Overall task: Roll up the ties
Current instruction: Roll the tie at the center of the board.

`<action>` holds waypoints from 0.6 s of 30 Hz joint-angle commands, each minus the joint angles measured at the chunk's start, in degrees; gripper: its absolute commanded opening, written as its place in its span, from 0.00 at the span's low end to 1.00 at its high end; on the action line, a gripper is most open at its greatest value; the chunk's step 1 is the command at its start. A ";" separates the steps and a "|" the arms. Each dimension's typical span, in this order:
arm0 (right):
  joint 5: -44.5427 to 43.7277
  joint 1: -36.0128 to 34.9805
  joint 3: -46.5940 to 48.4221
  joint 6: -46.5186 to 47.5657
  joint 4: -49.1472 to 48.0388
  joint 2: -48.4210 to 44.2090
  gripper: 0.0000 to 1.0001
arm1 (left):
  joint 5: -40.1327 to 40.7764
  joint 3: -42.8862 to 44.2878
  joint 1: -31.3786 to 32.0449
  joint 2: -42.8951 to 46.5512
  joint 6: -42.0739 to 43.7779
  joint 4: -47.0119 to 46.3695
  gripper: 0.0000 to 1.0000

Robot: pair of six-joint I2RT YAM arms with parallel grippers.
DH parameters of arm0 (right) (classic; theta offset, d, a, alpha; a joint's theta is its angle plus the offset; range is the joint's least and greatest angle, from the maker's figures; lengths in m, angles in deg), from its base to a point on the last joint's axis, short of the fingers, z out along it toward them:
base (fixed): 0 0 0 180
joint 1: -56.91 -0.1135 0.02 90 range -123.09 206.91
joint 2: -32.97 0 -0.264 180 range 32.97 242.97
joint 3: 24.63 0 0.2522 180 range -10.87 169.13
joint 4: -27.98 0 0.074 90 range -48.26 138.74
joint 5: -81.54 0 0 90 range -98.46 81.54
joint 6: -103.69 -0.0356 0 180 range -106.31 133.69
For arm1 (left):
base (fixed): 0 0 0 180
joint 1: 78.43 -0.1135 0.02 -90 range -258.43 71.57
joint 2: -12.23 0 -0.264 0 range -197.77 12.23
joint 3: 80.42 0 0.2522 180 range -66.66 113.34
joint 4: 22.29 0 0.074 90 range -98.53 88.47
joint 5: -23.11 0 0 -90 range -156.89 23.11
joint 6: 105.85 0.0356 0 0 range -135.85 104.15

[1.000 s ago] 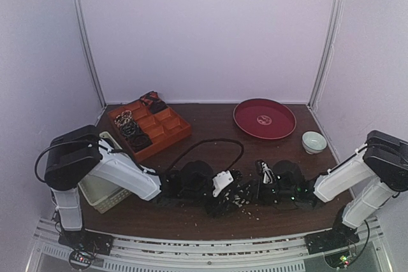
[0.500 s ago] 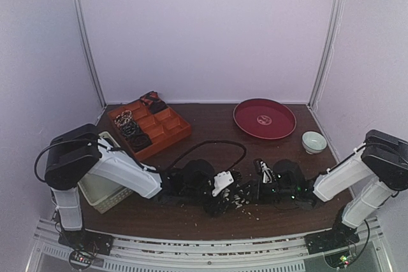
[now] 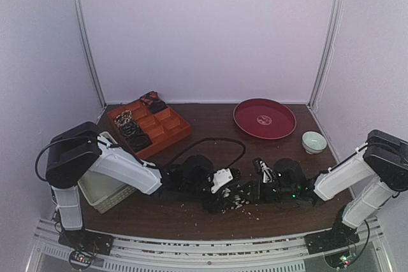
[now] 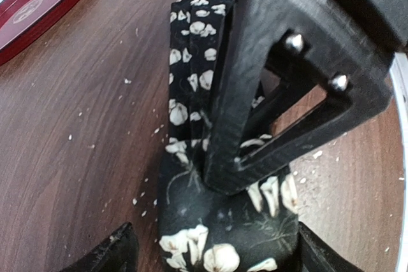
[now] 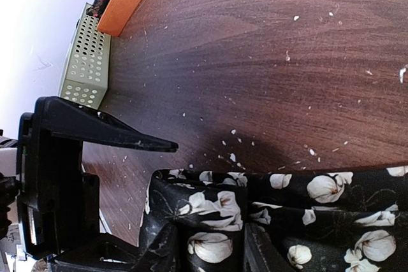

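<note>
left wrist view | tie (image 4: pixel 191 74) near end cut off below | its middle hidden behind right fingers (image 4: pixel 242 93)

A dark brown wooden table (image 3: pixel 210 125) fills the floor of a small booth. The back wall (image 3: pixel 204 30) is plain and pale, a bit purple in the light. The left wall (image 3: pixel 32 62) and the right wall (image 3: pixel 376 49) look the same. A thin silver pole stands in each back corner, one on the left (image 3: pixel 86 36) and one on the right (image 3: pixel 326 36). A silver metal rail (image 3: pixel 204 250) runs along the near edge. Little white crumbs (image 5: pixel 296 18) are scattered on the wood. The light is soft and even.
</note>
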 commanded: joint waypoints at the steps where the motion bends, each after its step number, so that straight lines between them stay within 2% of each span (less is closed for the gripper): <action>1: 1.04 0.81 0.57 1.67 2.41 0.66 0.35 | -4.32 2.89 -0.46 -1.51 1.93 -0.04 0.77; 6: 1.68 1.58 0.39 1.87 2.38 0.86 0.36 | -5.92 3.85 -0.49 -2.25 2.56 1.55 0.68; 9: 1.23 1.76 0.39 2.05 3.54 -0.78 0.38 | -6.64 4.21 -0.49 -2.53 2.65 2.49 0.55; 14: -0.31 1.81 1.85 3.55 9.40 -3.75 0.42 | -6.55 4.41 -0.49 -2.89 2.51 3.33 0.52; 18: -1.36 1.77 2.05 4.15 12.22 -5.78 0.40 | -6.26 4.29 -0.49 -2.76 1.94 3.35 0.51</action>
